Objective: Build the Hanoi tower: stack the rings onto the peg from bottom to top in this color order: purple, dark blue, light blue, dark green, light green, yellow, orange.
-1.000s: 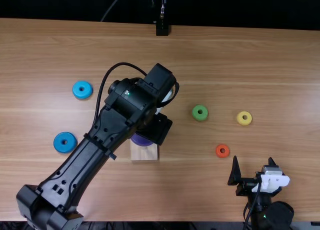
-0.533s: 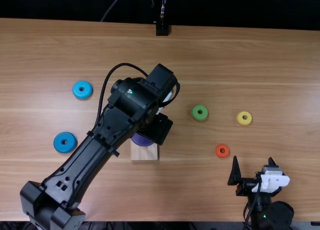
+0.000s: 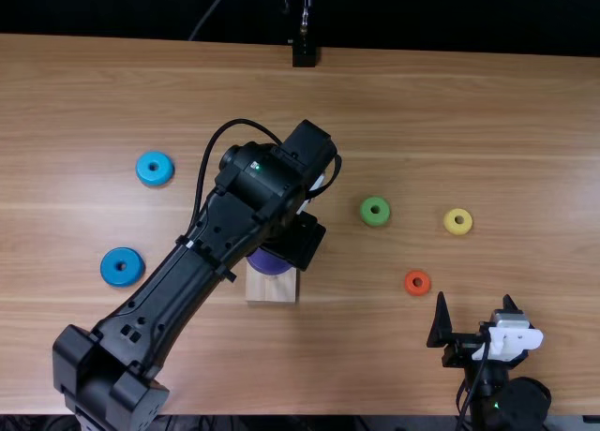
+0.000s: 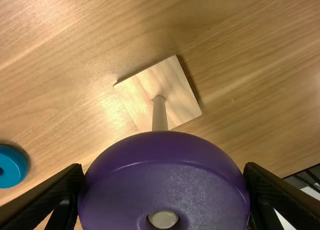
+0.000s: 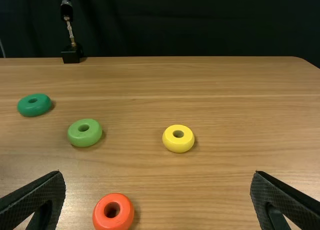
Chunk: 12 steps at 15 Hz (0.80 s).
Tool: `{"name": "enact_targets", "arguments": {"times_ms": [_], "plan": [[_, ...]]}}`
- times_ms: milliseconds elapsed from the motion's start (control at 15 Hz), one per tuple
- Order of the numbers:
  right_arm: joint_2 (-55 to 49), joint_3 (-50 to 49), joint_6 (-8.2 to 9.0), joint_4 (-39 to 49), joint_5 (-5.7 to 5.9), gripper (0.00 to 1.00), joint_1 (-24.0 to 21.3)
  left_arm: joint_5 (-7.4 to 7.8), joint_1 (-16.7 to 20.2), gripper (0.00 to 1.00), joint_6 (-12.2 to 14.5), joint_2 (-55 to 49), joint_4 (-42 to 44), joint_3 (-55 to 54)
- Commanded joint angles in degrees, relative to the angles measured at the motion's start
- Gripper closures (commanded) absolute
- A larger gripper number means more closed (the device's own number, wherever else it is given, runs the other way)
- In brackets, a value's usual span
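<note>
Six more rings (image 3: 110, 266) await stacking; the left gripper (image 4: 164, 175) clasps the purple ring (image 4: 165, 185), the peg (image 4: 159, 117) beneath showing through its hole; the right gripper (image 5: 158, 175) stands open.

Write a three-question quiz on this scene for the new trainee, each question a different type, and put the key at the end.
1. Multiple choice: what does the left gripper hold?
a) yellow ring
b) purple ring
c) light green ring

2. True or false: the yellow ring is already on the peg.

3. Fill in the blank: in the top view, the ring lying nearest the right gripper is ____.

Key: 1. b; 2. false; 3. the orange ring.
</note>
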Motion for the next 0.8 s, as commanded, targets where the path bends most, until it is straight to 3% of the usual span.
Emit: {"name": "enact_targets", "arguments": {"times_ms": [0, 67, 133, 267, 733], "plan": [[-0.6, -3.8, 0.08, -4.3, -0.37, 0.0, -0.5, -0.19, 0.2, 1.0, 0.0, 0.6, 0.0, -0.9], [-0.6, -3.8, 0.18, -4.3, -0.37, 0.0, -0.5, -0.19, 0.3, 1.0, 0.1, 0.7, 0.0, -1.0], [-0.6, -3.8, 0.18, -4.3, -0.37, 0.0, -0.5, -0.4, 0.3, 0.82, 0.1, 0.7, 0.0, -1.0], [-0.6, -3.8, 0.08, -4.3, -0.37, 0.0, -0.5, -0.4, 0.3, 0.02, 0.2, 0.7, 0.0, -0.8], [-0.6, -3.8, 0.18, -4.3, -0.37, 0.0, -0.5, -1.03, 0.7, 0.0, 0.3, -0.2, -0.7, 3.5]]}}
